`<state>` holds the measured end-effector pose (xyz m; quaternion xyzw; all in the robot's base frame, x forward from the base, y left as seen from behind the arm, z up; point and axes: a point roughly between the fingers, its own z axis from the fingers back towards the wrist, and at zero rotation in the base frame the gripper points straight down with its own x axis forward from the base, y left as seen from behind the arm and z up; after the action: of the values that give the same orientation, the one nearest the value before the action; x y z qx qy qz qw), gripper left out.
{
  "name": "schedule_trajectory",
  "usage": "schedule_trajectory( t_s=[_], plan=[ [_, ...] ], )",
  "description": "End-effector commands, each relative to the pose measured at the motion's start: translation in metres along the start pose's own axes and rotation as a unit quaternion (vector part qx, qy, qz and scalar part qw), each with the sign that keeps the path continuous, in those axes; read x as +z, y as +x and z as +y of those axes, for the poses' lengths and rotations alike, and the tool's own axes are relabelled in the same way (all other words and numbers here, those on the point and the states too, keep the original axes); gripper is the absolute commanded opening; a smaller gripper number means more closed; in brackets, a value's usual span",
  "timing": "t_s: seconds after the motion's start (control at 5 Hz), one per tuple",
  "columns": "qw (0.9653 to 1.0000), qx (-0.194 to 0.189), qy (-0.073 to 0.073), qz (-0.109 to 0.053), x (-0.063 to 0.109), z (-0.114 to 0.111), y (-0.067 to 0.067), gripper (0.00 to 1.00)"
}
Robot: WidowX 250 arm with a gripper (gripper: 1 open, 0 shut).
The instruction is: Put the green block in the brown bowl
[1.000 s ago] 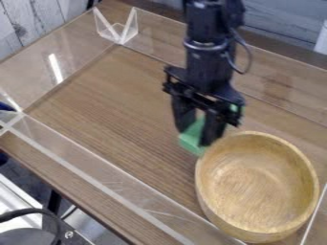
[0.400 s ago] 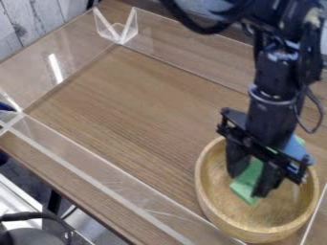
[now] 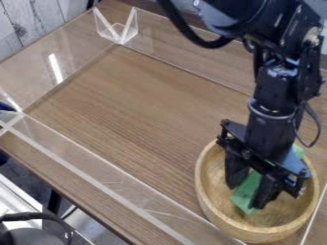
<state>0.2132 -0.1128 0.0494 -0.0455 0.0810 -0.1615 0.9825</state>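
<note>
One small thing is the whole matter here: the green block (image 3: 250, 196), a short bar of matte green. It looks light and stiff, probably wood or plastic, so it should not bend or break under a firm pinch. Its flat faces seem not slippery, and the best place to take it is across the two long sides near the middle, so that it cannot swing.

The end effector (image 3: 259, 195) already has it so: the dark fingers are pressed onto the block from both sides and point almost straight down. The block sits between the fingertips, with its green lower end showing below and between them; a little green also shows at the right side of the fingers.

The block with the end effector is inside the rim of the brown bowl (image 3: 217, 206), low over its floor. Whether the block touches the floor of the bowl, I cannot tell. The bowl stands on the bench (image 3: 115, 105) near the front right corner.

My judgement: only the release is left.
</note>
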Motion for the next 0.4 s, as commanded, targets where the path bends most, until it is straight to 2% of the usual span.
schedule_trajectory(
  t_s=[0.0,0.2],
  plan=[
    [0.9992,-0.008,-0.002,-0.038,0.0176,-0.0046,0.0029,0.00],
    [0.9988,-0.009,-0.001,-0.047,0.0222,-0.0055,0.0008,0.00]
  ],
)
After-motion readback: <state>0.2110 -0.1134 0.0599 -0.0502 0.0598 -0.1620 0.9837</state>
